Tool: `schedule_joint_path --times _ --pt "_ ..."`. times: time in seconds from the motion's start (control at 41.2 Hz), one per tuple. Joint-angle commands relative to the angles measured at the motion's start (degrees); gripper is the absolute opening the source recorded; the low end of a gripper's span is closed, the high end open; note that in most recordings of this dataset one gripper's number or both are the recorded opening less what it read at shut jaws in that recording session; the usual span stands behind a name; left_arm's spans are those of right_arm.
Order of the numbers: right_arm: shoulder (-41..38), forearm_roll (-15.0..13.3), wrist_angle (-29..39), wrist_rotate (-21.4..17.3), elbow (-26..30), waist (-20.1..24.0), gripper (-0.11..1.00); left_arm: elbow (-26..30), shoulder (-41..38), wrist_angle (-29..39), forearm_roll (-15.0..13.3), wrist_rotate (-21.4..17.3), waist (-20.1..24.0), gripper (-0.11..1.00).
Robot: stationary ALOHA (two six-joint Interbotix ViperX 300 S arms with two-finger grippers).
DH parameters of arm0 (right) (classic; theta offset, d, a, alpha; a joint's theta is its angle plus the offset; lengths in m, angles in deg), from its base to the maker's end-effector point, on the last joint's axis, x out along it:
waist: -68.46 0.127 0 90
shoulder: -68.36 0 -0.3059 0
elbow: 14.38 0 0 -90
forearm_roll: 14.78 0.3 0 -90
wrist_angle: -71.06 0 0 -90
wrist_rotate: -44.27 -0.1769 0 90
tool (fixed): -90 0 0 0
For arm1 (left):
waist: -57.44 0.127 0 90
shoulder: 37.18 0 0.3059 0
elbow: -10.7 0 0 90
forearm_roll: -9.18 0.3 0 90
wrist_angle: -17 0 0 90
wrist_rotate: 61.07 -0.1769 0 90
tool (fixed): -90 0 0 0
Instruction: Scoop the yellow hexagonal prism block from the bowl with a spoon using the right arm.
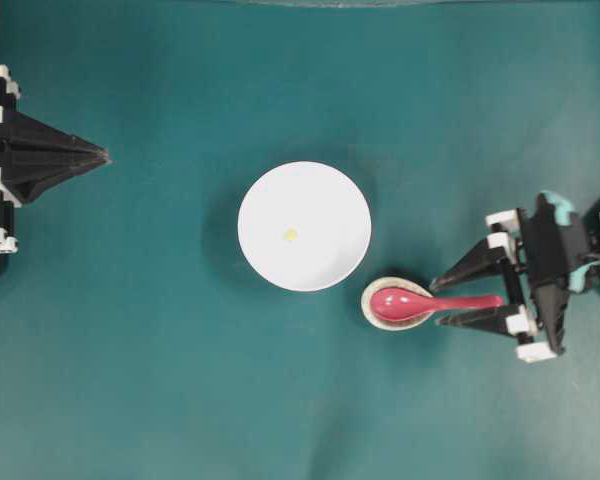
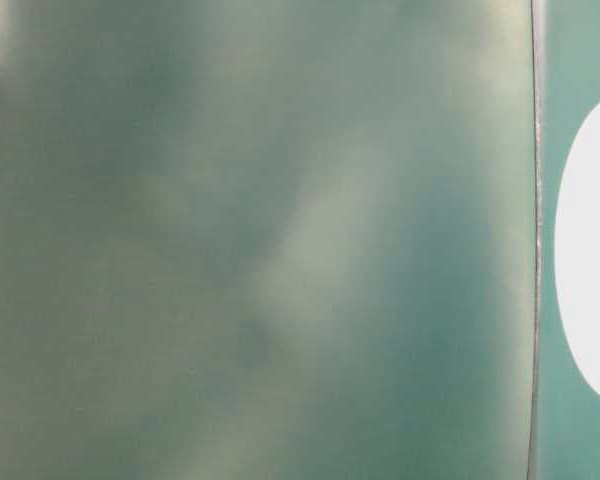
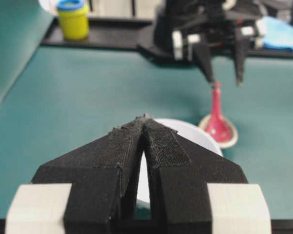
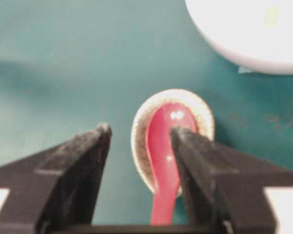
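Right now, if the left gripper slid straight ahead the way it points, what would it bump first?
Probably the white bowl. The left gripper, shut, points across the table toward it, though its line may pass near the bowl's far rim.

Overhead and wrist views sharing bowl (image 1: pixel 304 226)

Robotics lab bench: teal mat (image 1: pixel 130 380), black frame rail (image 3: pixel 112 36), bench-mounted arms.
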Motion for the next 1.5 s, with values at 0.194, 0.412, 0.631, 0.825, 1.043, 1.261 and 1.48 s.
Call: schedule_joint_path --times 0.194,0.412,0.631,0.825,1.043,1.261,1.48 --pt "-4.0 0.9 -15.4 0.0 -4.7 1.8 0.57 1.3 -0.6 -0.2 0.2 0.0 0.2 0.03" --pt "-12.1 5.1 -24.5 0.0 -5.7 6.1 0.57 1.3 -0.6 1.7 0.2 0.0 0.2 0.03" --pt "-20.7 10.5 -30.6 0.0 -5.1 10.7 0.57 1.3 -0.6 1.8 0.2 -0.2 0.2 0.03" --pt "-24.7 11.0 -32.9 0.0 -4.7 11.8 0.56 1.3 -0.6 1.8 0.2 -0.2 0.2 0.03" --pt "-25.5 12.2 -32.6 0.0 -4.7 11.8 0.56 1.3 -0.7 1.8 0.2 -0.1 0.2 0.03" --pt "-25.5 13.7 -31.7 0.0 -4.6 11.9 0.56 1.3 -0.7 1.8 0.2 -0.1 0.2 0.03" --pt "-25.5 13.7 -28.1 0.0 -4.4 11.9 0.56 1.3 -0.7 1.8 0.2 -0.1 0.2 0.03"
